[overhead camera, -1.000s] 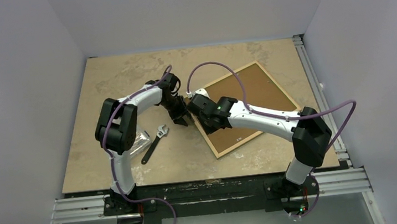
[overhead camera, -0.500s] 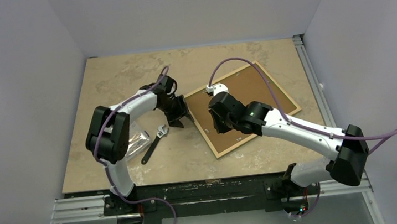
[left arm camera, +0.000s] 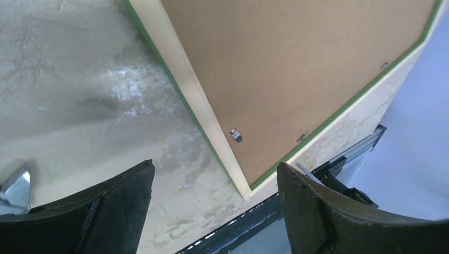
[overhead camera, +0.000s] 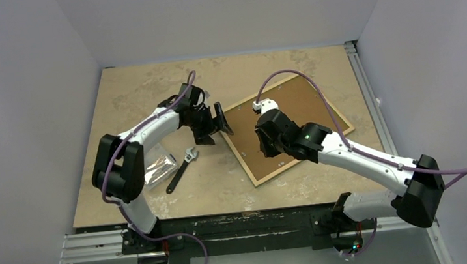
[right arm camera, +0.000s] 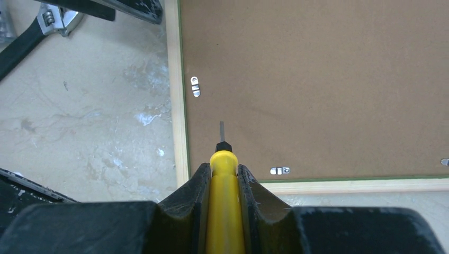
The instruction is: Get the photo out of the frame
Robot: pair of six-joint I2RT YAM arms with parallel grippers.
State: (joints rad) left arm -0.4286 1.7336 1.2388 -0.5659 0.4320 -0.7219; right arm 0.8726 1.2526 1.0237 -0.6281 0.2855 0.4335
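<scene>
Thin green, pale-wood rectangular frame (right arm camera: 177, 106) lies face down on the beige marbled table (overhead camera: 148, 88). Its brown backing board (right arm camera: 317, 79) is in place and the photo is hidden beneath. My right gripper (right arm camera: 223, 172) clamps a yellow-handled screwdriver (right arm camera: 224, 222). My left gripper (left arm camera: 212, 197) gapes wide beside the frame. I judge the job barely begun.

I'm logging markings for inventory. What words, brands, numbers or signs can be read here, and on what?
None can be read anywhere.
The backing board, frame and screwdriver show no lettering.
The wrench and foil packet are too small to tell.
</scene>
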